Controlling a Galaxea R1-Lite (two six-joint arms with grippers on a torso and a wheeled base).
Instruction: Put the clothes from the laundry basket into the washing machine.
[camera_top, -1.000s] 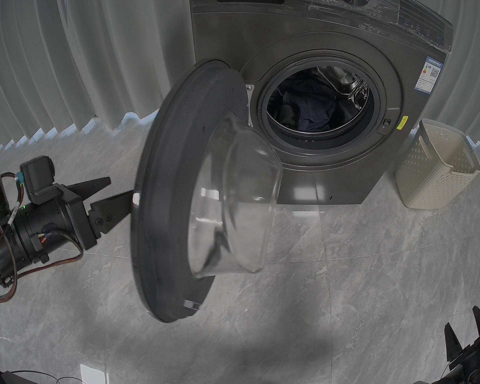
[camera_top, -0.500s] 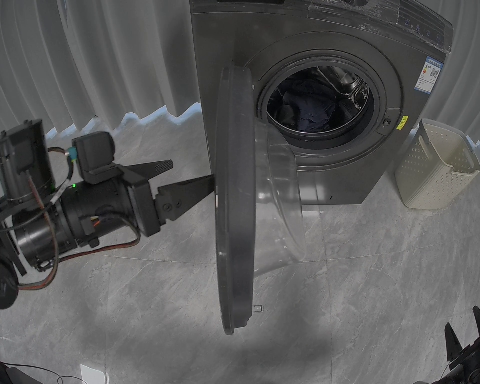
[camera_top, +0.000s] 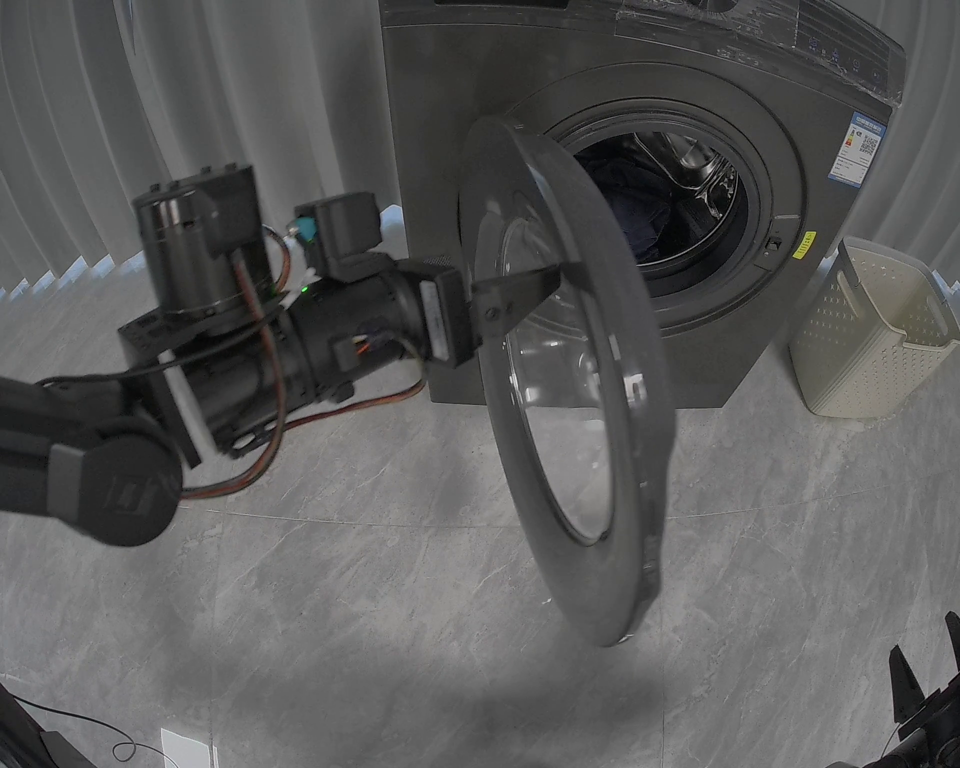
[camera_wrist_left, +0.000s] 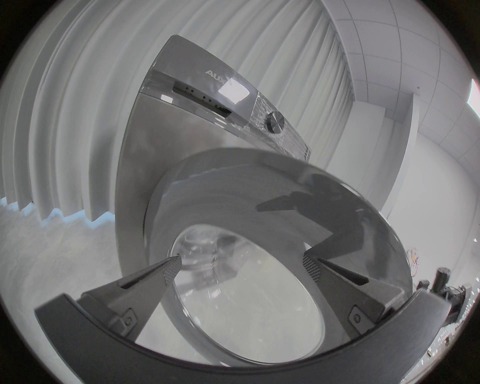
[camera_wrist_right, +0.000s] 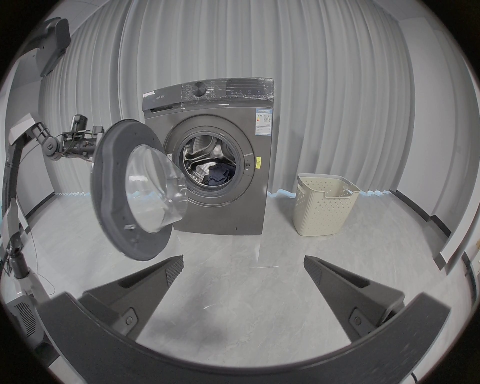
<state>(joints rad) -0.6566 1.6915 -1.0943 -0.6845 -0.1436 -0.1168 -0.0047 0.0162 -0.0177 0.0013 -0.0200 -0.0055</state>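
Note:
The grey washing machine (camera_top: 620, 50) stands at the back, its round door (camera_top: 600, 500) swung partway across the drum opening. Dark clothes (camera_top: 640, 215) lie inside the drum, also seen in the right wrist view as clothes (camera_wrist_right: 215, 174). My left gripper (camera_top: 530, 290) is open, its fingertips against the door's outer face (camera_wrist_left: 280, 200); nothing sits between its fingers. The cream laundry basket (camera_top: 880, 330) stands on the floor right of the machine, and I see no clothes in it (camera_wrist_right: 324, 202). My right gripper (camera_wrist_right: 243, 262) hangs open and low at the near right (camera_top: 925, 700).
Pleated curtains (camera_top: 200, 120) hang behind and to both sides of the machine. Grey tiled floor (camera_top: 400, 600) stretches open in front. The left arm (camera_top: 250, 350) reaches across the left half of the head view.
My left arm has moved right, pushing the door. The door has swung from wide open, past edge-on, to partly covering the drum opening. The right gripper has stayed put.

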